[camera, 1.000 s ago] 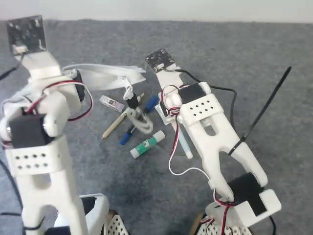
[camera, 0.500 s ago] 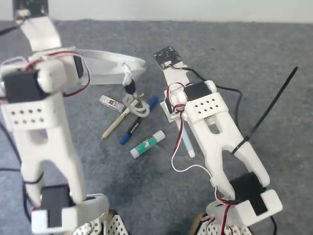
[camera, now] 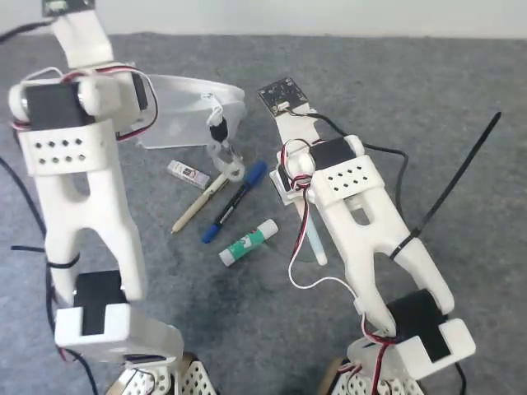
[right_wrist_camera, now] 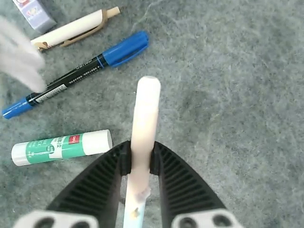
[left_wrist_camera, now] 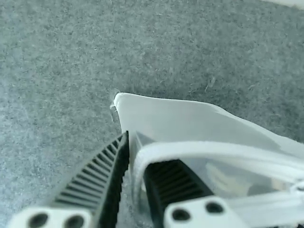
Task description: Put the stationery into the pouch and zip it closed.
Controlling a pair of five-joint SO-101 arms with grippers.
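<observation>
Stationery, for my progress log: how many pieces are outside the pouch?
5: eraser, beige pen, blue marker, glue stick on the table; pale pen in right pincer. More may be hidden.

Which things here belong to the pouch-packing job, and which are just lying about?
Job: pouch, in the left gripper; pale pen, in the right gripper; blue marker; beige pen; glue stick; eraser.
Lying about: grey carpet.

A translucent pouch [camera: 185, 103] is gripped by the left pincer [left_wrist_camera: 134, 142]; blue marker [camera: 235, 202], cream pen [camera: 198, 204], green glue stick [camera: 247, 242] and small block [camera: 188, 173] are laid nearby on the surface [camera: 412, 99]; a pale pen [right_wrist_camera: 142, 118] is clamped in the right pincer [right_wrist_camera: 140, 152]
</observation>
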